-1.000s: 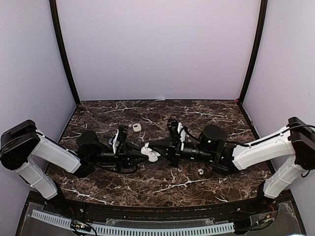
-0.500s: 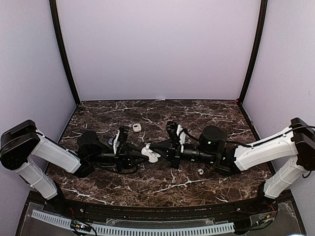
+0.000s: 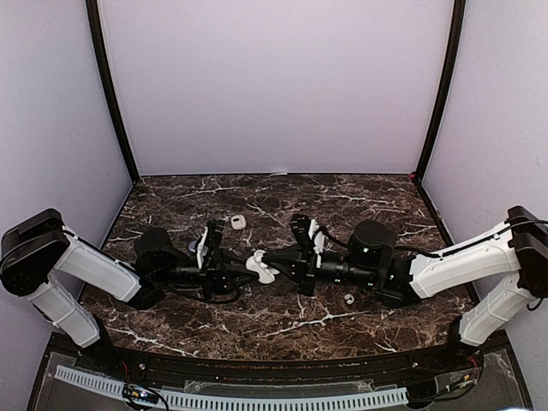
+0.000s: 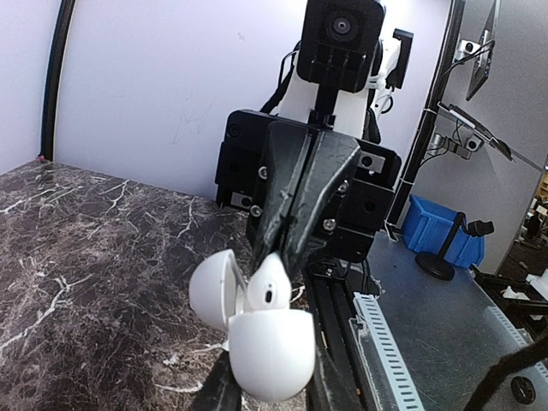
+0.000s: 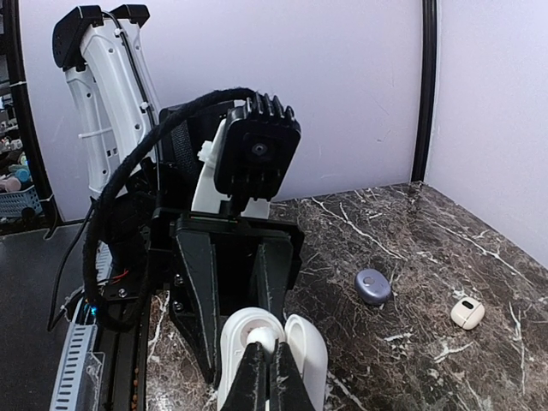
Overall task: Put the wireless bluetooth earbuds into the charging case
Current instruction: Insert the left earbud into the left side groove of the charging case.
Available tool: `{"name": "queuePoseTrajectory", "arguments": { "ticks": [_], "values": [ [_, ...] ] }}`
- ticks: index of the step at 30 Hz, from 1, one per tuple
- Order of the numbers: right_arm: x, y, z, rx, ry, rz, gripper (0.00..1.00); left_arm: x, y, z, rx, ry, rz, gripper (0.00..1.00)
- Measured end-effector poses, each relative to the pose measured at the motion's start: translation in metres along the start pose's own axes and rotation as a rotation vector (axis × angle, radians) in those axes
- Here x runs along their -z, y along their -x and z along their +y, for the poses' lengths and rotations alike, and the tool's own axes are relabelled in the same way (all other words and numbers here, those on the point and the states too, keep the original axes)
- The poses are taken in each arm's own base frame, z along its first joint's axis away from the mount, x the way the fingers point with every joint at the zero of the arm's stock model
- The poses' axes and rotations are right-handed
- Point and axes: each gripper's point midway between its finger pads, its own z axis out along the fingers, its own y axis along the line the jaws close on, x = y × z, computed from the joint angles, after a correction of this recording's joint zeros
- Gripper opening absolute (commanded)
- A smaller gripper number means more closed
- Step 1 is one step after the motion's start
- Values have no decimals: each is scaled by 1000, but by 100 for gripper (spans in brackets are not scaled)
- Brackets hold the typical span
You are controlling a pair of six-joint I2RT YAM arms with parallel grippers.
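Observation:
My left gripper [image 4: 270, 381] is shut on the white charging case [image 4: 272, 347], holding it off the table with its lid [image 4: 211, 289] swung open to the left. My right gripper [image 5: 266, 358] is shut on a white earbud [image 4: 268, 288], whose lower end sits in the case's mouth. In the right wrist view the earbud [image 5: 262, 335] lies against the case's inner well [image 5: 238, 342]. From above, the two grippers meet tip to tip at the case [image 3: 259, 267] in mid-table. Another earbud [image 3: 349, 299] lies loose on the marble under the right arm.
A small beige oval case [image 3: 238, 222] lies behind the left gripper, and a blue-grey oval case [image 5: 373, 286] lies near it. The marble table [image 3: 282, 325] is walled by lilac panels at the back and sides. A cable duct [image 3: 257, 401] runs along the near edge.
The right arm has shifted slightly, its wrist sitting a little lower and farther from the case. The left arm and the case have stayed put.

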Motion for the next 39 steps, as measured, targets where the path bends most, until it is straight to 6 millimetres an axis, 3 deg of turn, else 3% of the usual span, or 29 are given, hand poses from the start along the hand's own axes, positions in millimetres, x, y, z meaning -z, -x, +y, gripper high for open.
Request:
{"name": "queuePoseTrajectory", "arguments": {
  "ticks": [19, 32, 39],
  "values": [
    [-7, -8, 8, 2, 18, 21, 2, 1, -6, 0, 1, 0, 28, 15],
    [-7, -5, 5, 33, -31, 22, 34, 2, -3, 0, -9, 13, 21, 15],
    [5, 12, 4, 43, -61, 4, 39, 2, 0, 0, -18, 16, 10, 15]
  ]
}}
